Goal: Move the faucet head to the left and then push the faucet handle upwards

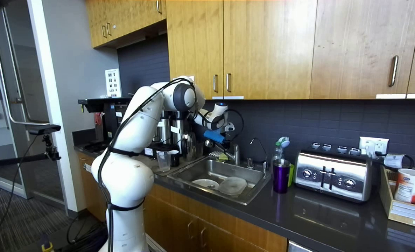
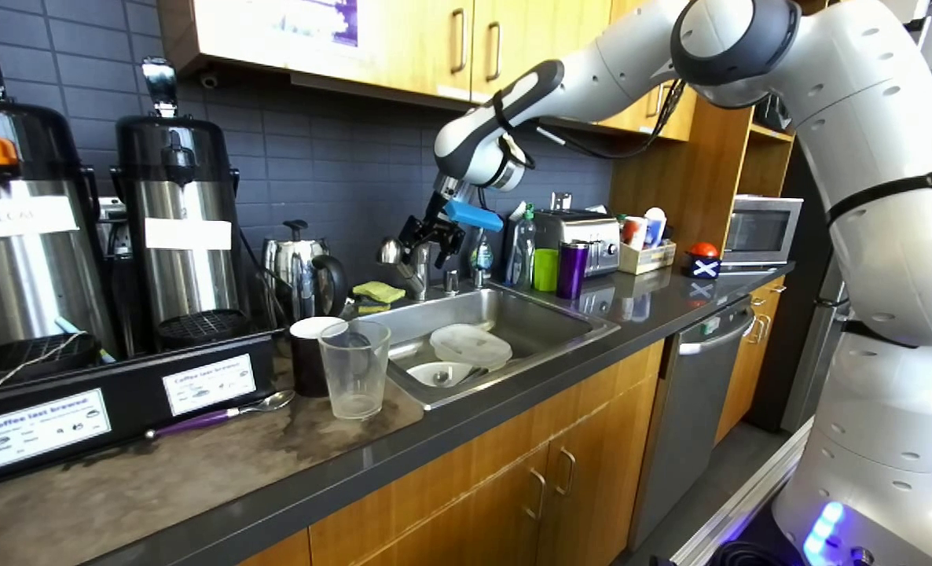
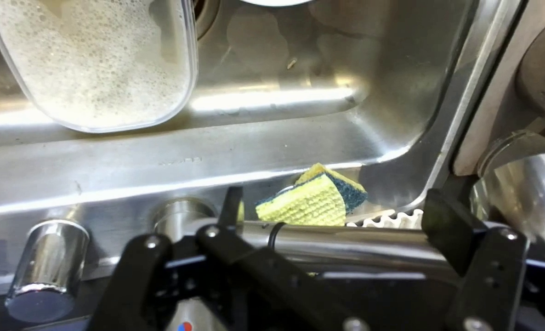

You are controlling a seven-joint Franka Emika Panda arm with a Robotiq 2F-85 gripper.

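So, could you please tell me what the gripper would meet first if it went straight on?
Probably the faucet spout, seen between the jaws of the open gripper; how far ahead is unclear.

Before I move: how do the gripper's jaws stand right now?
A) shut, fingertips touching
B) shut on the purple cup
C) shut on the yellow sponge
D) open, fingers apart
D: in the wrist view the gripper has its two fingers well apart, with the yellow sponge and a stretch of the metal spout showing in the gap.
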